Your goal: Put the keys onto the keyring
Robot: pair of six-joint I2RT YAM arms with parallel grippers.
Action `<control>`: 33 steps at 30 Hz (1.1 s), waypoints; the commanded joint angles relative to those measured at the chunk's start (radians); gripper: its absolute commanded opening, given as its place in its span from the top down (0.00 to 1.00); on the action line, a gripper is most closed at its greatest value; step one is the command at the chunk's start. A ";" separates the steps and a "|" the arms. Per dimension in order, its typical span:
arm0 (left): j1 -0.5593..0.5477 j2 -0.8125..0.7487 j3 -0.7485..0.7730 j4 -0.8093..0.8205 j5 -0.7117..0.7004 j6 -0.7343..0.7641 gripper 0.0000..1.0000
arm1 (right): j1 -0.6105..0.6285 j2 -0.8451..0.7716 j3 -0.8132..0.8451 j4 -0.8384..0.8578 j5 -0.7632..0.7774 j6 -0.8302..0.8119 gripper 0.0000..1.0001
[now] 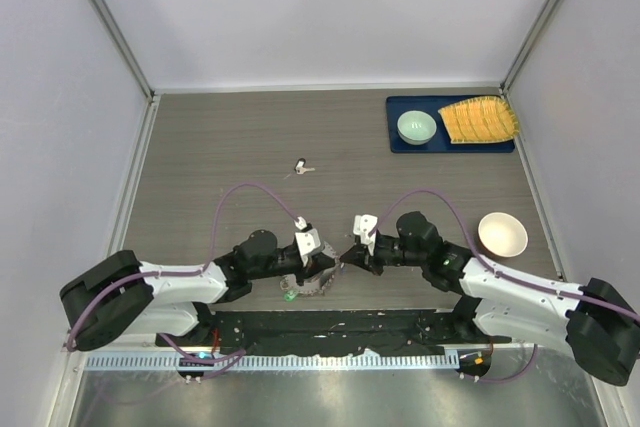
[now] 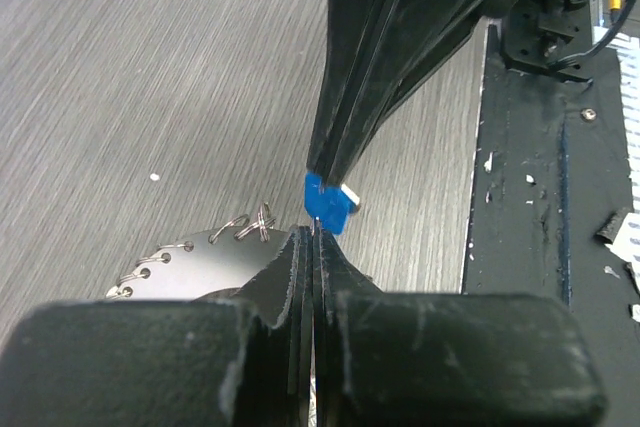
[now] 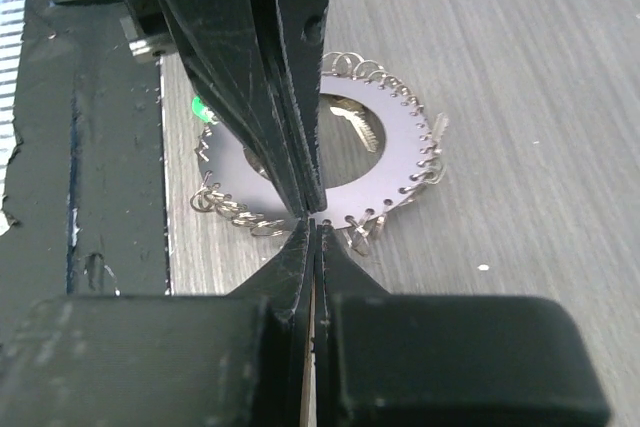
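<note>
Right fingers (image 2: 370,87) are closed, pinching the blue key (image 2: 326,205) by its head. Left fingers (image 2: 285,287) are fully closed, tips meeting that key above the keyring (image 3: 385,137) on the bench (image 2: 150,67).

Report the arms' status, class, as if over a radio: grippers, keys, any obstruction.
Shut: left gripper, right gripper, tip to tip. At the tips, blue key, holder unclear. Below, keyring flat on table. No obstruction seen.

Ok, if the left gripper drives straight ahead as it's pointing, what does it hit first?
The blue key head, seemingly touching the shut jaws of the left gripper; the right gripper sits right behind it.
</note>
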State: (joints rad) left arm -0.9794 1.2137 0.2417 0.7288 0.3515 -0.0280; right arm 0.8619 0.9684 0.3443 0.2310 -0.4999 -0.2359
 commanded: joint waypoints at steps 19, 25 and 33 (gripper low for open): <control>-0.001 0.325 0.079 0.251 -0.249 -0.197 1.00 | 0.005 -0.154 -0.045 0.102 0.406 0.078 0.99; -0.044 0.400 0.027 0.393 -0.344 -0.227 1.00 | 0.005 -0.151 -0.048 0.120 0.394 0.081 0.99; -0.128 0.339 -0.028 0.360 -0.476 -0.247 1.00 | 0.006 -0.149 -0.064 0.152 0.377 0.089 0.99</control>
State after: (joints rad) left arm -1.0748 1.5936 0.2317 1.0466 -0.0402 -0.2619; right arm 0.8619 0.8188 0.2916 0.3027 -0.1177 -0.1596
